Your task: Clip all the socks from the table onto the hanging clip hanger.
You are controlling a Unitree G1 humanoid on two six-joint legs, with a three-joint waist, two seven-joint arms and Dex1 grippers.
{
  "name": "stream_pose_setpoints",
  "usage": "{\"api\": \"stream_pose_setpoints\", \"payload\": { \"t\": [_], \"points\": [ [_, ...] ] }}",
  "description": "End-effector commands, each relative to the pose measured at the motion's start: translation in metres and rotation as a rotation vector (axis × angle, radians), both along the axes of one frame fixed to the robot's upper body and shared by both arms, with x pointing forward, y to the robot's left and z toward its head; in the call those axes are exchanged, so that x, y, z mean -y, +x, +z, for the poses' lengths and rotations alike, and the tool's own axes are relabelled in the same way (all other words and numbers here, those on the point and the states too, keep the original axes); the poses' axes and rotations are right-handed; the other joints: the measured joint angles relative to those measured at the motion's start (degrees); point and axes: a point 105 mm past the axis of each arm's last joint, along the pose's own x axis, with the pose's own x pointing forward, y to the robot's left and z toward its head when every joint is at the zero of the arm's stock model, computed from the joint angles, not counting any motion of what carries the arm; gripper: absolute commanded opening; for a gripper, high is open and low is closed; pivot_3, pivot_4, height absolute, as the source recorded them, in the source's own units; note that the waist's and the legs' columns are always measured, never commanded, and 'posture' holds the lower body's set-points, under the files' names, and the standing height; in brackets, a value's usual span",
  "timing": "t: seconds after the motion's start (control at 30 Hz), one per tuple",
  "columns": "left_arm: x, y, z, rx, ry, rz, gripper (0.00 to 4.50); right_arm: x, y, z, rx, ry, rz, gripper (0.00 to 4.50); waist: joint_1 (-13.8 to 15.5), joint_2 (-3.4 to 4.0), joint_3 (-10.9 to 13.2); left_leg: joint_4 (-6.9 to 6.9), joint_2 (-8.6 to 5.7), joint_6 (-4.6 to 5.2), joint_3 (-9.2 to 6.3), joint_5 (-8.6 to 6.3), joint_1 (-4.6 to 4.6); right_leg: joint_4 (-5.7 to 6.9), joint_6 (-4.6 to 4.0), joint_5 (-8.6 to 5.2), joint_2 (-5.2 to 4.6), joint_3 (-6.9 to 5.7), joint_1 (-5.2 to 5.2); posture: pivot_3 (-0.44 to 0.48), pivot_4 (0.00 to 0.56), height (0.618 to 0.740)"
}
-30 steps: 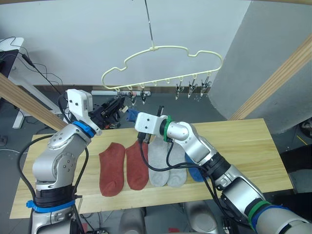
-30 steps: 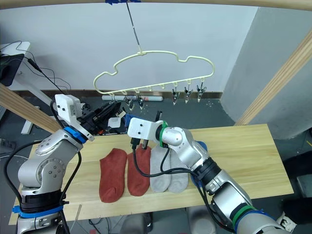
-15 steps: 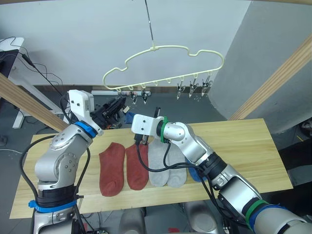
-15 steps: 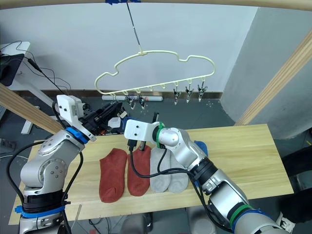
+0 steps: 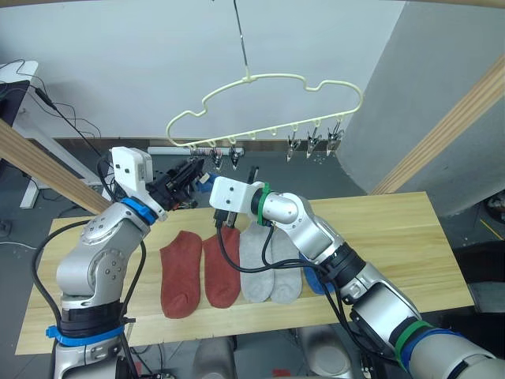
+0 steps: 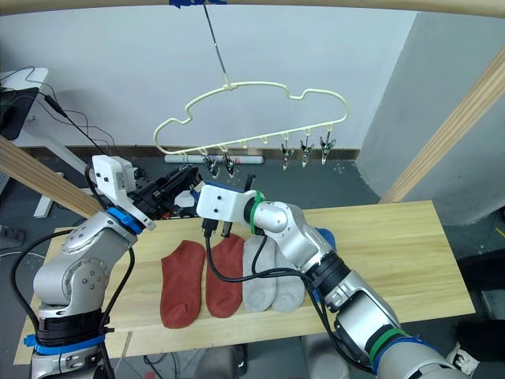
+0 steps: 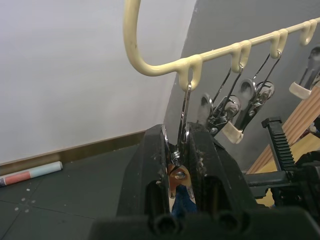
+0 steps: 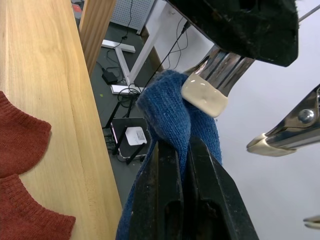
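The pale-yellow clip hanger (image 5: 268, 79) hangs over the table's (image 5: 394, 237) far edge. My left gripper (image 5: 192, 170) is shut on its leftmost clip (image 7: 180, 150), pinching the clip's handles. My right gripper (image 8: 182, 145) is shut on a blue sock (image 8: 170, 105) and holds it up against that clip; a pale clip pad (image 8: 205, 95) touches the sock's top. Whether the clip bites the sock I cannot tell. On the table lie two rust-red socks (image 5: 181, 272), two grey socks (image 5: 272, 268) and another blue sock (image 5: 316, 280), partly hidden behind my right arm.
More metal clips (image 5: 314, 142) hang along the hanger's right half. Thick wooden frame poles slant at the right (image 5: 450, 126) and the left (image 5: 39, 166). A desk with cables (image 5: 24, 87) stands far left.
My right gripper has carried the blue sock left and up, closer to the clip in my left gripper. The left gripper and hanger have barely moved.
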Motion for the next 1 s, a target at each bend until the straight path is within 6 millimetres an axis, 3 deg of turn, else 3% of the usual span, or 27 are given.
{"api": "stream_pose_setpoints", "payload": {
  "t": [0.03,0.37,0.7,0.73,0.8,0.93,1.0],
  "points": [
    [-0.007,-0.002,-0.003,-0.009,0.000,0.034,0.98,-0.008,-0.008,0.021,0.042,0.070,0.038,0.00,-0.01,0.00,0.00,0.00,0.00,0.00,0.00,0.00,0.00,0.01,0.00,0.00,0.00,0.00,0.00,-0.169,0.289,0.740],
    [-0.010,-0.008,-0.009,-0.048,0.016,0.014,4.03,-0.010,-0.008,0.021,0.032,0.079,0.039,0.00,0.05,-0.01,-0.01,0.00,0.00,0.00,-0.01,0.00,-0.01,0.00,0.00,0.00,0.00,-0.02,0.00,-0.165,0.288,0.740],
    [-0.013,-0.011,-0.011,-0.038,0.062,0.024,4.03,-0.011,-0.009,0.021,-0.016,0.118,0.045,0.00,0.10,-0.03,-0.02,0.01,0.00,0.00,-0.02,0.00,-0.01,0.02,-0.01,0.00,0.00,-0.03,-0.01,-0.159,0.280,0.740],
    [-0.014,-0.011,-0.011,-0.033,0.072,0.036,4.06,-0.011,-0.010,0.020,-0.025,0.120,0.047,0.50,0.09,-0.04,-0.02,0.01,0.00,0.00,-0.01,0.00,-0.01,0.01,-0.01,0.00,-0.01,-0.03,0.00,-0.159,0.279,0.740],
    [-0.017,-0.011,-0.012,-0.023,0.082,0.055,4.06,-0.011,-0.010,0.017,-0.029,0.104,0.047,0.98,0.08,-0.04,-0.02,0.00,0.00,0.00,-0.01,0.00,-0.01,0.01,-0.01,0.00,-0.01,-0.02,0.00,-0.159,0.278,0.740],
    [-0.020,-0.011,-0.012,0.011,0.111,0.097,4.06,-0.004,-0.011,0.012,-0.031,0.072,0.041,2.43,0.11,-0.05,-0.03,0.01,0.00,0.00,-0.01,0.00,-0.01,0.02,-0.01,0.01,-0.01,-0.03,0.00,-0.158,0.275,0.740],
    [-0.024,-0.010,-0.012,0.028,0.130,0.136,4.06,0.004,-0.012,0.010,-0.034,0.063,0.042,2.43,0.15,-0.06,-0.04,0.01,0.00,-0.01,-0.02,0.00,-0.01,0.02,-0.01,0.01,-0.02,-0.04,-0.01,-0.158,0.276,0.740]
  ]
}}
